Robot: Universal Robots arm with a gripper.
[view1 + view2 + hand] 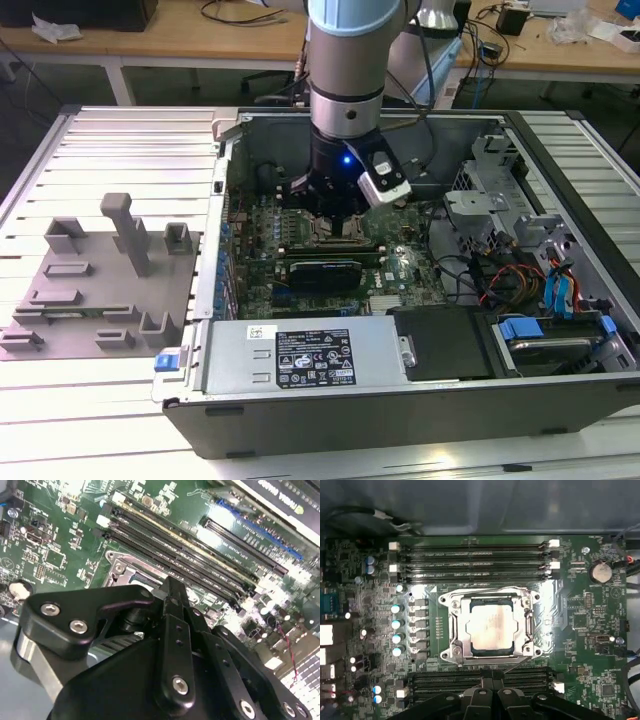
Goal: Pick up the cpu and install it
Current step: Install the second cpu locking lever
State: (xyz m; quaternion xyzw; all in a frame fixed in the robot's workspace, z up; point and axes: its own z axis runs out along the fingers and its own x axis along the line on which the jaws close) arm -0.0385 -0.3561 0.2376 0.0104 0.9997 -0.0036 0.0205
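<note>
The cpu [492,627], a small square chip with a pale silvery top, lies flat inside the silver metal-framed socket [451,630] on the green motherboard [590,630]. In the exterior view my gripper [335,215] hangs straight down into the open computer case, just above the socket area. In the first wrist view the gripper [492,675] sits at the socket's edge with its fingers together and nothing between them. The second wrist view shows the gripper [170,585] from behind, close over the board beside the socket's corner [120,567].
Memory slots [470,560] flank the socket on two sides. A power supply [300,355] fills the case's front, with drive bays and cables [520,280] on the exterior view's right. A grey fixture tray [100,290] with upright posts lies left of the case.
</note>
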